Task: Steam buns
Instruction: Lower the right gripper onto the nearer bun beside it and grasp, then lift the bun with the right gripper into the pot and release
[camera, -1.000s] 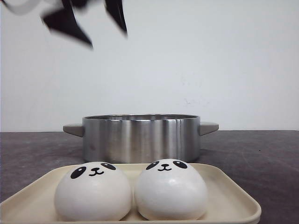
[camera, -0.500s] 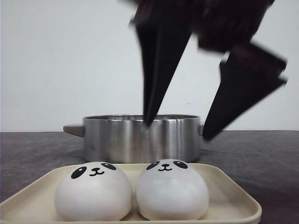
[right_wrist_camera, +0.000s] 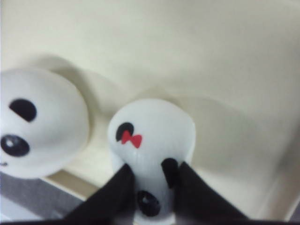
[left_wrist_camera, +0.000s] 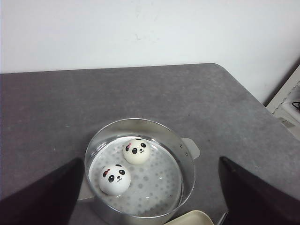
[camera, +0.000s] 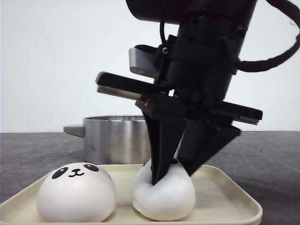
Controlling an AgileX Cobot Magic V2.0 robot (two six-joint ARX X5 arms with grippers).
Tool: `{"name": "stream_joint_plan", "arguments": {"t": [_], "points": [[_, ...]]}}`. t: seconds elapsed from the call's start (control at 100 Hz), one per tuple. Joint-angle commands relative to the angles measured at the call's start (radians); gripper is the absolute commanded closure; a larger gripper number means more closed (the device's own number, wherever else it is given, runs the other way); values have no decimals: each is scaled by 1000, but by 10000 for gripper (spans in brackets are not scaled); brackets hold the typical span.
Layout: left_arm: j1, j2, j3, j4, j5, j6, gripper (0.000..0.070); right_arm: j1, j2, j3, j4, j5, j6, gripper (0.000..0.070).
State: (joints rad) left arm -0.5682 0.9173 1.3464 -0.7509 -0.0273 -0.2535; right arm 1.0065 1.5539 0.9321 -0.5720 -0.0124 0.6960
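r gripper (camera: 169, 174) now down, pinching r bun (camera: 164, 194) on tray (camera: 234, 199); l bun (camera: 76, 192) shifted left; l jaws spread.

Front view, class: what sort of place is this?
Probably a lab test bench, not a kitchen: a bare grey table against a blank white wall, with only a steel steamer pot and toy-like panda buns.
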Motion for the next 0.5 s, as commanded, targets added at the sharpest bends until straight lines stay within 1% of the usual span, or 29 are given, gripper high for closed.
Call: {"name": "stream_joint_plan", "arguments": {"t": [0.0, 0.05, 0.14, 0.2, 0.25, 0.3, 0.37, 0.42, 0.49], "points": [[-8, 7, 19, 17, -3, 6, 143, 9, -11, 45, 6, 16, 6, 687], [-8, 9, 19, 19, -3, 8, 143, 9, -38, 78, 7, 26, -6, 687], [-8, 13, 19, 18, -3, 21, 143, 10, -96, 189, 11, 108, -69, 688], [-8, 18, 19, 19, -3, 29, 143, 10, -114, 278, 21, 180, -145, 689], [-8, 25, 19, 21, -3, 29, 143, -1, -115, 357, 27, 237, -231, 691], [-8, 32, 19, 22, -3, 29, 143, -31, -112, 429, 29, 272, -317, 692], [-8, 44, 19, 25, -3, 31, 143, -86, -81, 502, 50, 272, -396, 692], [-8, 53, 19, 26, -3, 32, 143, -129, -56, 532, 56, 260, -413, 693], [-8, 65, 19, 26, -3, 32, 143, -200, -15, 548, 56, 208, -415, 693]]}}
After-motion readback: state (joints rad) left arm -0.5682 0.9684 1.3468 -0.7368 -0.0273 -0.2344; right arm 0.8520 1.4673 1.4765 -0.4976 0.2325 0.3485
